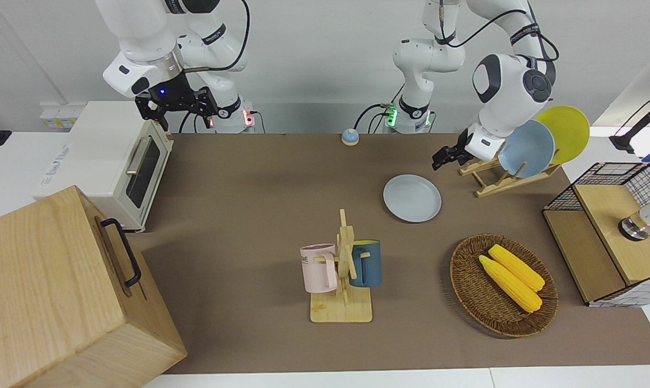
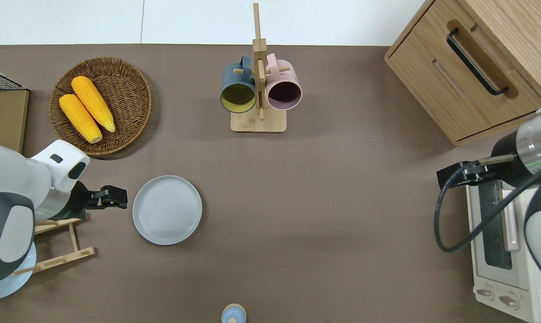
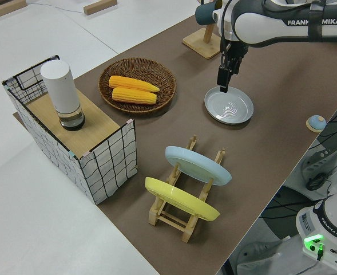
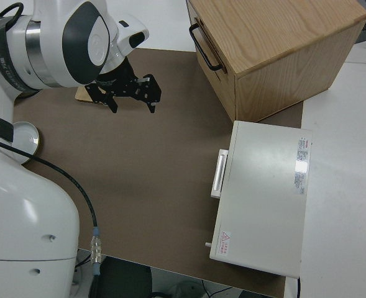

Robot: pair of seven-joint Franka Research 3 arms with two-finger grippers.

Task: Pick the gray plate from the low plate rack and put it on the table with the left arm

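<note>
The gray plate (image 1: 412,198) lies flat on the brown table (image 1: 249,215), between the low plate rack (image 1: 495,186) and the mug stand. It also shows in the overhead view (image 2: 167,210) and the left side view (image 3: 229,105). My left gripper (image 1: 442,157) is open and empty. In the overhead view it (image 2: 117,198) is over the table just off the plate's rim, on the rack's side. The rack (image 2: 57,259) holds a light blue plate (image 1: 527,148) and a yellow plate (image 1: 565,132). My right gripper (image 4: 133,93) is open and parked.
A wicker basket (image 1: 503,285) with two corn cobs lies farther from the robots than the plate. A mug stand (image 1: 344,269) holds two mugs. A wire crate (image 1: 610,231), a toaster oven (image 1: 109,161), a wooden cabinet (image 1: 61,291) and a small blue bell (image 1: 350,136) stand around.
</note>
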